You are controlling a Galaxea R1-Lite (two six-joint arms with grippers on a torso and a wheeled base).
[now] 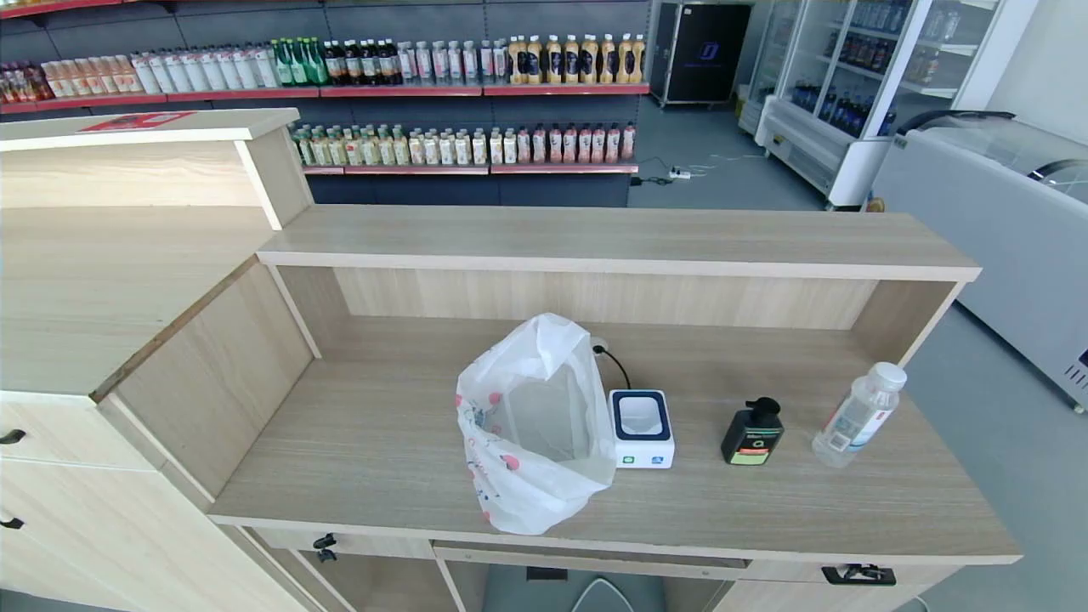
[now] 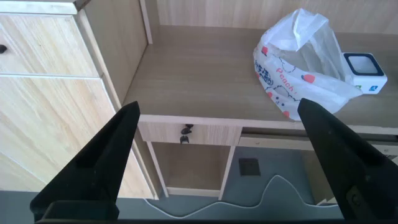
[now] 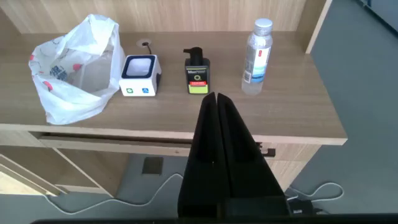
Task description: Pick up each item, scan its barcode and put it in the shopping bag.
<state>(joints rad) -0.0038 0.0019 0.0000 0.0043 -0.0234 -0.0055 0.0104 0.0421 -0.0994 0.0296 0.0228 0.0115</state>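
wood counter (image 1: 382,442) | drink shelves (image 1: 399,90) behind | fridges (image 1: 858,76) R | grey floor (image 1: 722,183)

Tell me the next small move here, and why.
Probably open the right hand and lower it toward the black pump bottle: that hand is shut, short of the counter, while this bottle and the water bottle stand untouched right of the scanner.

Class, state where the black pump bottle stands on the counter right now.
In the head view, the black pump bottle stands upright on the counter, right of centre, between the white scanner and the clear water bottle, touching neither.
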